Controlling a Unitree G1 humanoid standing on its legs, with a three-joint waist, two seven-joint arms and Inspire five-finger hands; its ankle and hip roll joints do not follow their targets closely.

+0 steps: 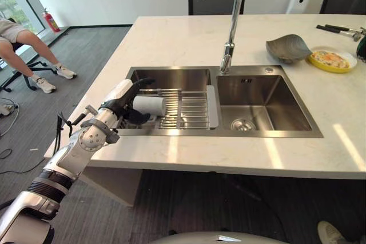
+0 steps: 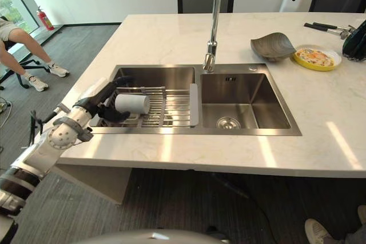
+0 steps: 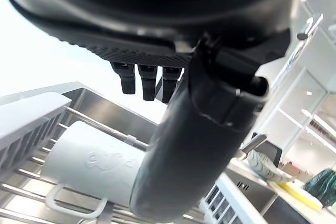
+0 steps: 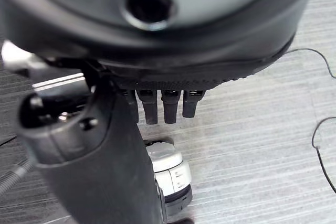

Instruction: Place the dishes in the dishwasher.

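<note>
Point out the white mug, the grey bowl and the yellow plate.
white mug (image 1: 150,106), left eye view, its side wall.
grey bowl (image 1: 287,48), left eye view, its inner surface.
yellow plate (image 1: 315,60), left eye view, its near rim.

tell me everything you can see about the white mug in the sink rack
The white mug looks like glazed ceramic, plain and cylindrical, with a faint raised emblem on its side and a looped handle seen in the left wrist view. It lies on its side on the wire rack set across the left sink basin. The left hand is at its end nearest the counter edge, fingers above and thumb beside it; whether it grips the mug is unclear.
</note>
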